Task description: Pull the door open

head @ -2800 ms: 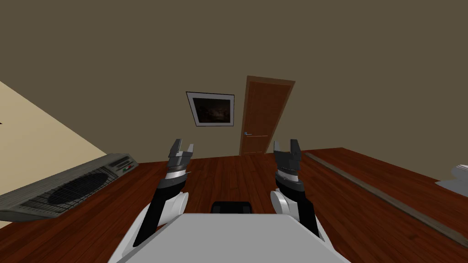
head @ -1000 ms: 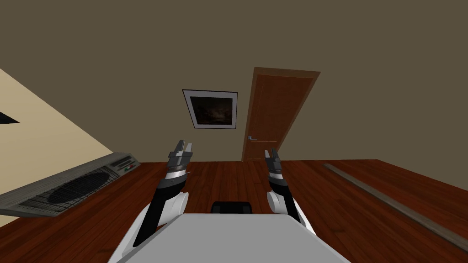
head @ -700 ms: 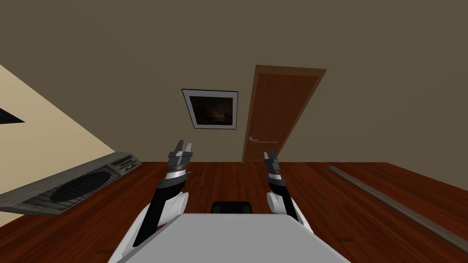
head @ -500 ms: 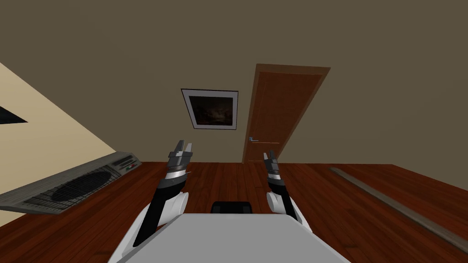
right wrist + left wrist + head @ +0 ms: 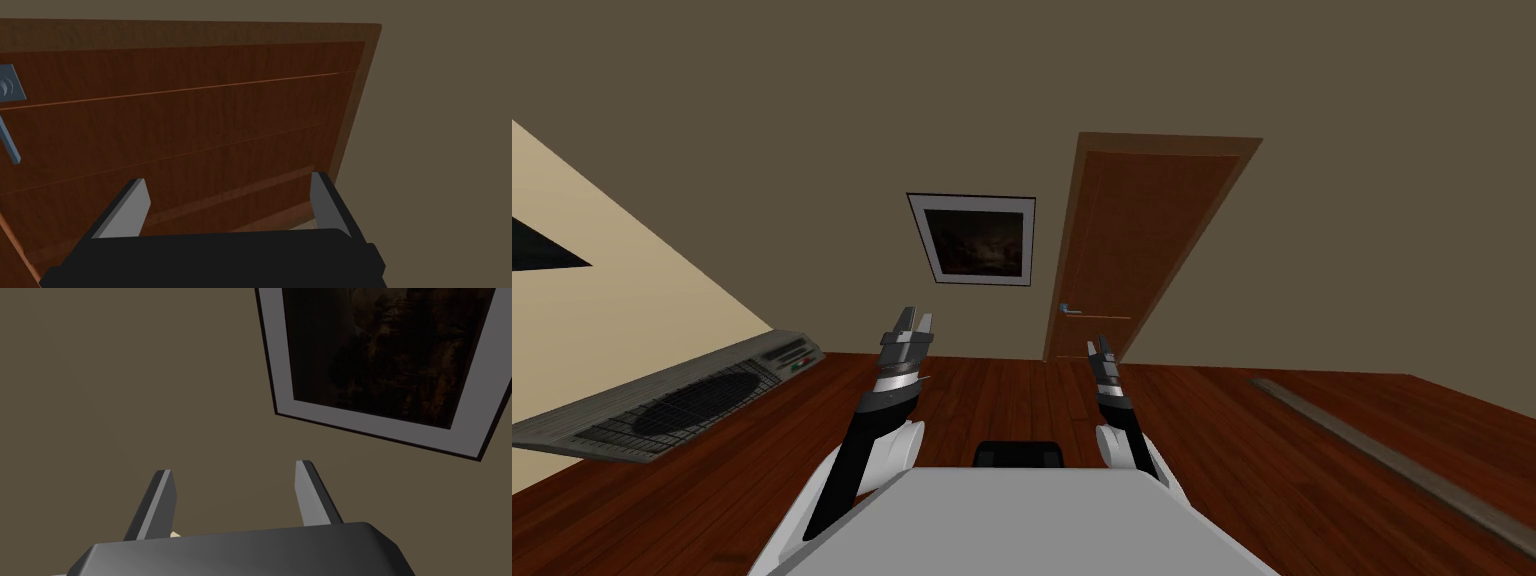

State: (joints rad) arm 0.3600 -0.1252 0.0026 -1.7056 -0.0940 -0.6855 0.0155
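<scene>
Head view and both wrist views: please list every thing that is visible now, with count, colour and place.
door: one, reddish brown wood, in the olive far wall
picture: one, dark with a light grey border, on the far wall, left of the door
door handle: one, blue-grey lever, on the door's edge nearest the picture
grille box: one, grey with a dark grille, on the cream wall, on my left
strip: one, grey-brown, flat on the floor to my right
floor: reddish brown boards
left gripper: fingers open, facing the picture
right gripper: fingers open, facing the door
</scene>
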